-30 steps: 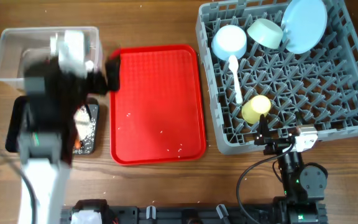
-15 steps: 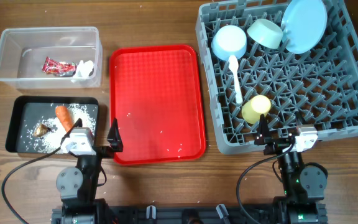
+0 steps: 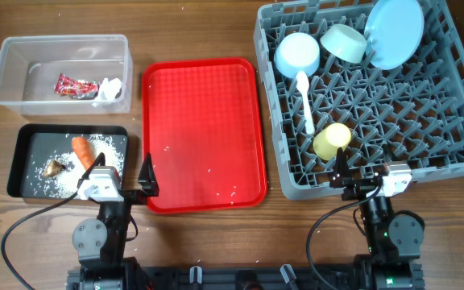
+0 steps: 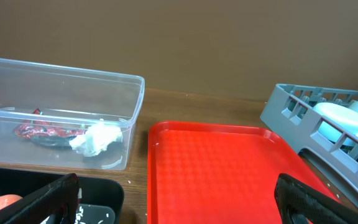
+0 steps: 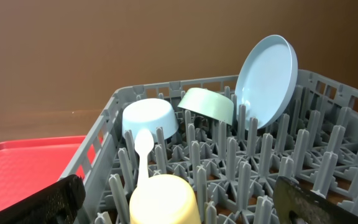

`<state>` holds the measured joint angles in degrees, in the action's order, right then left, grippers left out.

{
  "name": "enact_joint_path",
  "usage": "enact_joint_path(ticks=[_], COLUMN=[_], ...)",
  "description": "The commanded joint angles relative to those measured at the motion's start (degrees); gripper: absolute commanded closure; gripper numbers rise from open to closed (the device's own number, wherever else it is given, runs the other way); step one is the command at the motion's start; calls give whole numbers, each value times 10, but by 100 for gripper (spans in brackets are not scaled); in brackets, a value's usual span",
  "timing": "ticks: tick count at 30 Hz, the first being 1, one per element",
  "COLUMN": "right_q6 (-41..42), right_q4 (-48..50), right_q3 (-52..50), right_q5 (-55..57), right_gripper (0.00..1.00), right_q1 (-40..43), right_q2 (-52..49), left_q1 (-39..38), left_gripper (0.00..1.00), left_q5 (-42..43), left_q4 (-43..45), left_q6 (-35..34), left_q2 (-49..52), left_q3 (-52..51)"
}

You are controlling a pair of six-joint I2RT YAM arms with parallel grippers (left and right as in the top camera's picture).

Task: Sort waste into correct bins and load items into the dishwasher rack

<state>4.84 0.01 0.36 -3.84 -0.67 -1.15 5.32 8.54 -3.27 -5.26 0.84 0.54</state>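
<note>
The clear tub holds the red wrapper and the white tissue. The black tray holds the carrot, the brown lump and rice. The grey rack holds the plate, two bowls, the spoon and the yellow cup. My left gripper is open and empty at the front edge, between the black tray and the red tray. My right gripper is open and empty in front of the rack, facing the cup.
The flat red serving tray lies between the bins and the rack, with a few rice grains on it. Both arm bases stand at the table's front edge.
One second ago my left arm reached over the bins. It has drawn back to the front edge, uncovering both bins. The right arm has not moved.
</note>
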Motion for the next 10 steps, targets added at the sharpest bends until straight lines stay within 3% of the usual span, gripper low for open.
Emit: enact_joint_path(ticks=[1,10], right_q6=[-2,-2], right_q4=[1,1], right_q3=[-1,-1], right_q5=[5,5], right_gripper=[1,0], right_q1=[-2,-2], right_q2=[5,5], left_q1=[3,3], left_gripper=[0,0], left_q5=[-9,-9], left_q4=[-4,-4], left_q6=[-4,-4], left_q2=[-5,-5], left_q3=[-2,-2])
